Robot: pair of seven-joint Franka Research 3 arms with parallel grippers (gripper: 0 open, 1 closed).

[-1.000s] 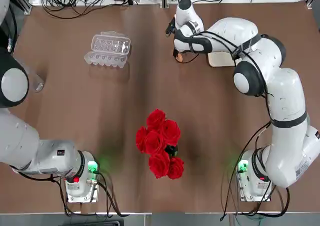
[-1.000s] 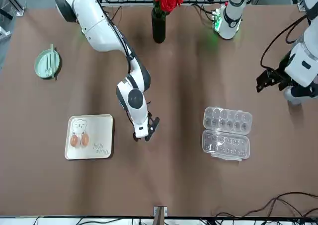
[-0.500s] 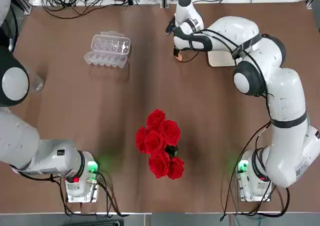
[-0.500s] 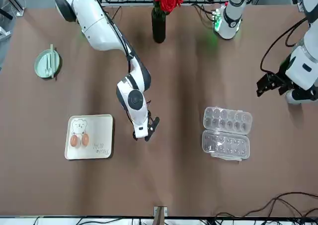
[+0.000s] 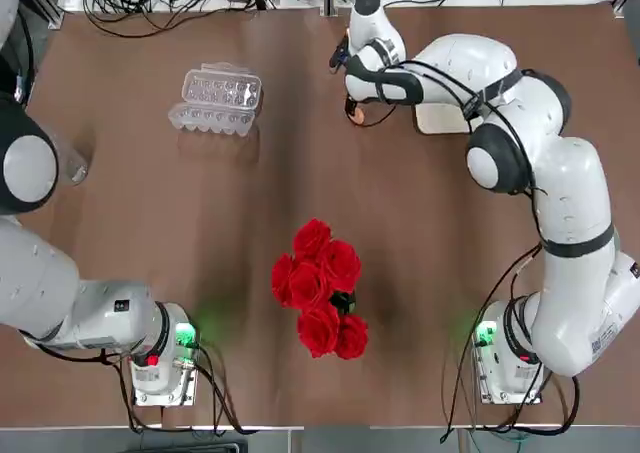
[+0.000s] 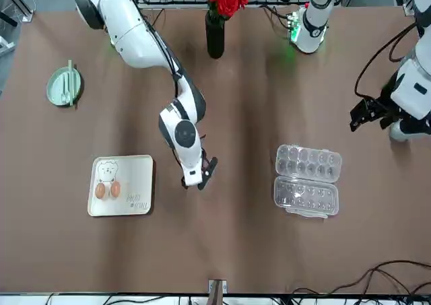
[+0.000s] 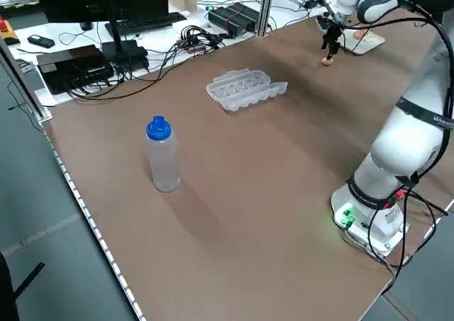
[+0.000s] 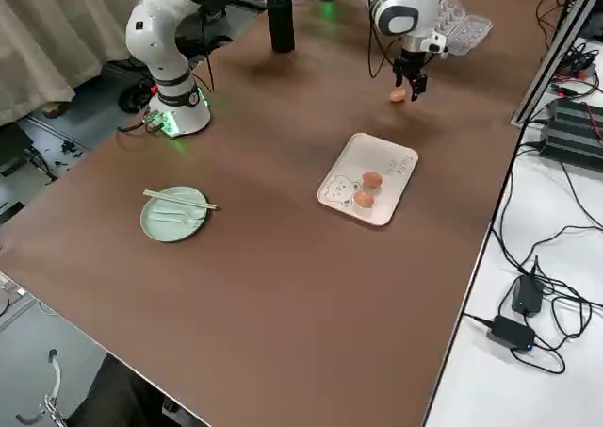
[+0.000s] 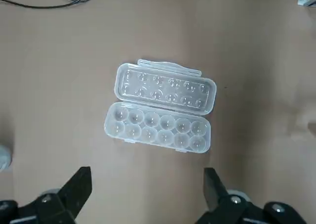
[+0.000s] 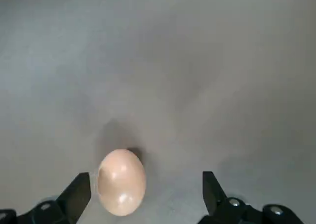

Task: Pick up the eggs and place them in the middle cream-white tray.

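Top view: the right arm partly covers the cream-white tray (image 5: 440, 120), while a third egg (image 5: 359, 117) shows to the tray's left, beneath the right gripper. Front view: two eggs (image 6: 108, 190) rest on the tray; the third is hidden, and the left gripper (image 6: 355, 120) hovers well to the tray's right. Left wrist view: spread, empty fingers face the clear carton (image 9: 160, 106), left of the tray. Right wrist view: spread fingers hold nothing, the third egg nearer one (image 10: 81, 189).

1 egg (image 10: 121, 182) sits between the open claw's (image 10: 146, 184) 2 black fingers.
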